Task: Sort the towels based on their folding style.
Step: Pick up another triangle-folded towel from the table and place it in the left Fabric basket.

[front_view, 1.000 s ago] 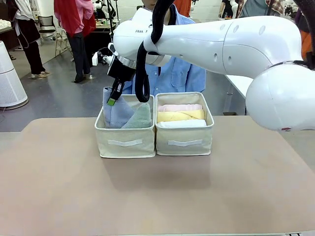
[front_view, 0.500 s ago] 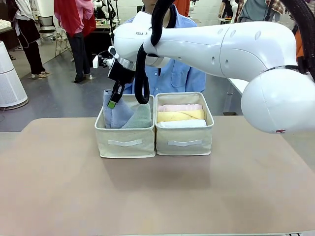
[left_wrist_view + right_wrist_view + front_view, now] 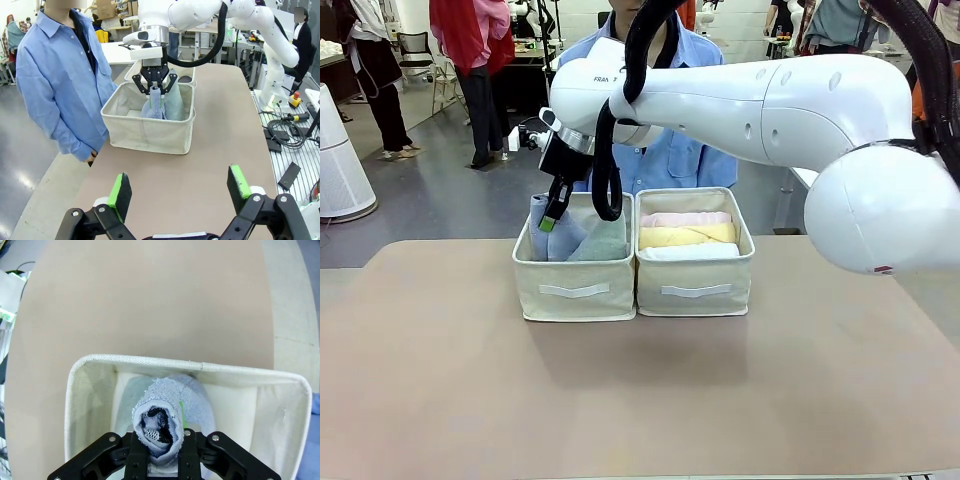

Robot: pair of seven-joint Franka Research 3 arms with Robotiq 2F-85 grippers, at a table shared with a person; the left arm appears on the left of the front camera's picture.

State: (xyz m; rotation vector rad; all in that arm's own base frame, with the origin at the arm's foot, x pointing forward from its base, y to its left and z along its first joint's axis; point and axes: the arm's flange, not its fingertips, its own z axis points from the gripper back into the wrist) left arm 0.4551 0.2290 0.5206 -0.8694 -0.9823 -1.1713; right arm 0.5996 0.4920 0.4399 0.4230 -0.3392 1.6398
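Note:
A light blue towel (image 3: pixel 552 238) stands pointed in the left beige basket (image 3: pixel 575 290), beside a grey-green towel (image 3: pixel 606 243). My right gripper (image 3: pixel 550 220) reaches across from the right and is shut on the blue towel's top. In the right wrist view the blue towel (image 3: pixel 165 415) is pinched between the fingertips, above the grey-green towel (image 3: pixel 127 395). The right basket (image 3: pixel 695 290) holds pink (image 3: pixel 685 219), yellow (image 3: pixel 685 236) and white (image 3: pixel 690 252) rolls. My left gripper (image 3: pixel 179 185) hovers open over the table, well short of the basket (image 3: pixel 150 132).
A person in a blue shirt (image 3: pixel 680 155) stands right behind the baskets at the far edge. The right arm's large white links (image 3: pixel 770 100) span the upper right of the front view. Bare tan table (image 3: pixel 640 400) stretches in front of the baskets.
My right gripper has dipped slightly into the left basket with the light blue towel, which now stands narrower. The left gripper is unchanged.

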